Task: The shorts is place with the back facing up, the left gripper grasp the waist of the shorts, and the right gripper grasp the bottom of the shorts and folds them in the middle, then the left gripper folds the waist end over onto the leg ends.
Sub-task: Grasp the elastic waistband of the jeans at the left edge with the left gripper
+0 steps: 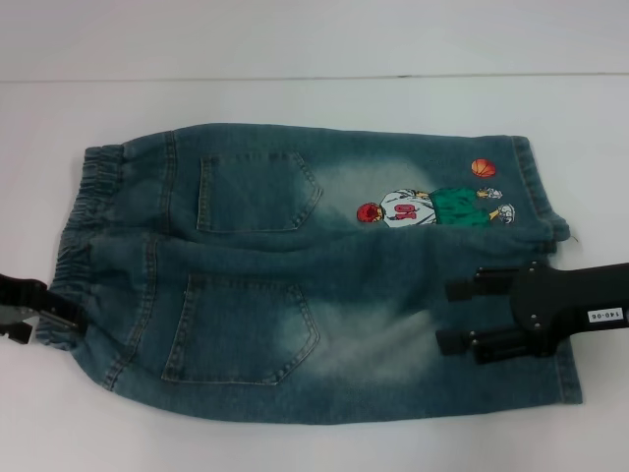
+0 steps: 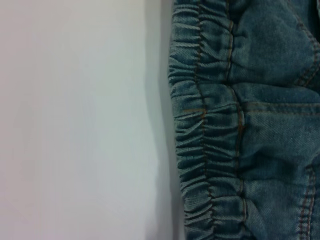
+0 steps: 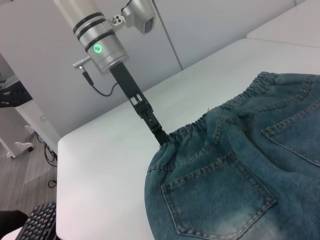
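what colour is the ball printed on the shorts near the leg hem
Orange. The ball sits above the cartoon figure on the shorts, clearest in the head view.

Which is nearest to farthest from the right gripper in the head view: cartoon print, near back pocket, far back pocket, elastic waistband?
From the right gripper, over the near leg:
1. Cartoon print, on the far leg just beyond it.
2. Near back pocket, toward the waist on the near side.
3. Far back pocket, on the far half.
4. Elastic waistband, at the left gripper's end.

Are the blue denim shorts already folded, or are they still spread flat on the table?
Spread flat. The blue denim shorts show both back pockets side by side, the elastic waist at one end, the leg hems at the other, nothing doubled over.
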You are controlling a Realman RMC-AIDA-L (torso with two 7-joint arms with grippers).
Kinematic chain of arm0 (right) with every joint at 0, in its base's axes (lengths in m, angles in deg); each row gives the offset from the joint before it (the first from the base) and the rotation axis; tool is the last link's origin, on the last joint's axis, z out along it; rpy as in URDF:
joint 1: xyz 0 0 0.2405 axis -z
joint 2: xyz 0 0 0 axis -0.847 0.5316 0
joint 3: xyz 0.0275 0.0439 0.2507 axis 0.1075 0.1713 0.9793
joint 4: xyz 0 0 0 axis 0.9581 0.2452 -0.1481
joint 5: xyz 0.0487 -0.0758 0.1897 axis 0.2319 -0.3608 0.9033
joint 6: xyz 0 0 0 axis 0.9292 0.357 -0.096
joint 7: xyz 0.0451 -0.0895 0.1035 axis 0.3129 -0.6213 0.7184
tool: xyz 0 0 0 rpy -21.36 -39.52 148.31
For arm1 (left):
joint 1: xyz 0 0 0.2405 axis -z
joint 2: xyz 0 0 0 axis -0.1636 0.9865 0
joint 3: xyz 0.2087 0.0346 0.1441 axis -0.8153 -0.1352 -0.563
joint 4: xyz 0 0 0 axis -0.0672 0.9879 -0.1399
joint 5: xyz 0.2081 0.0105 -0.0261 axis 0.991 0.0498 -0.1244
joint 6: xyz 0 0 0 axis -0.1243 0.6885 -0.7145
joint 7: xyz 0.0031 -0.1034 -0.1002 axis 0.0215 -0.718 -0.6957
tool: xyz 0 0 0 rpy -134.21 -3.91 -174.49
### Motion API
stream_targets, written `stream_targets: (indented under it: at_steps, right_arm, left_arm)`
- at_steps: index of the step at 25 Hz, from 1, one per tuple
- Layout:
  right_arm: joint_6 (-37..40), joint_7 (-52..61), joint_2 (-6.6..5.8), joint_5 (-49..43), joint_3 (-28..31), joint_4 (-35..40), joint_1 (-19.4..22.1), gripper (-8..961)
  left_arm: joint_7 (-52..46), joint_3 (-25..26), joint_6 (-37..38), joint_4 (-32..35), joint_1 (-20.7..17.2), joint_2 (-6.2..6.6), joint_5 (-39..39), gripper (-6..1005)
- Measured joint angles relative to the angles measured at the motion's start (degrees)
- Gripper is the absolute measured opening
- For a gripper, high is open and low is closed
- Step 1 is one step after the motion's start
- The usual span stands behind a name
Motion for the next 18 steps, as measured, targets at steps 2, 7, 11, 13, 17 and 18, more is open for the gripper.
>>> stream_targets:
  at_steps: [2,7,11,13,17,18]
  right_arm:
    - [-0.04,-0.01,0.06,0.0,0.0,0.0,-0.04,884]
    - [-0.22,-0.01,0.13,0.0,-0.06,0.0,-0.04,883]
    - [-0.33,-0.02,0.15,0.0,-0.08,0.0,-0.03,883]
    - [-0.38,-0.03,0.15,0.0,-0.09,-0.01,-0.02,882]
    - [-0.41,-0.05,0.15,0.0,-0.09,-0.06,-0.01,882]
    - [-0.41,-0.05,0.15,0.0,-0.09,-0.06,-0.01,882]
  left_arm:
    - [0.02,-0.01,-0.19,0.0,-0.08,-0.08,0.0,853]
    - [0.12,-0.02,-0.25,-0.2,-0.14,-0.15,0.0,852]
    - [0.17,-0.02,-0.25,-0.7,0.08,-0.25,-0.07,850]
    - [0.21,-0.02,-0.1,-0.76,0.26,-0.35,-0.41,849]
    - [0.24,-0.01,0.29,-0.54,0.8,-0.58,-0.67,848]
    - [0.24,-0.02,0.32,-0.5,0.87,-0.63,-0.68,848]
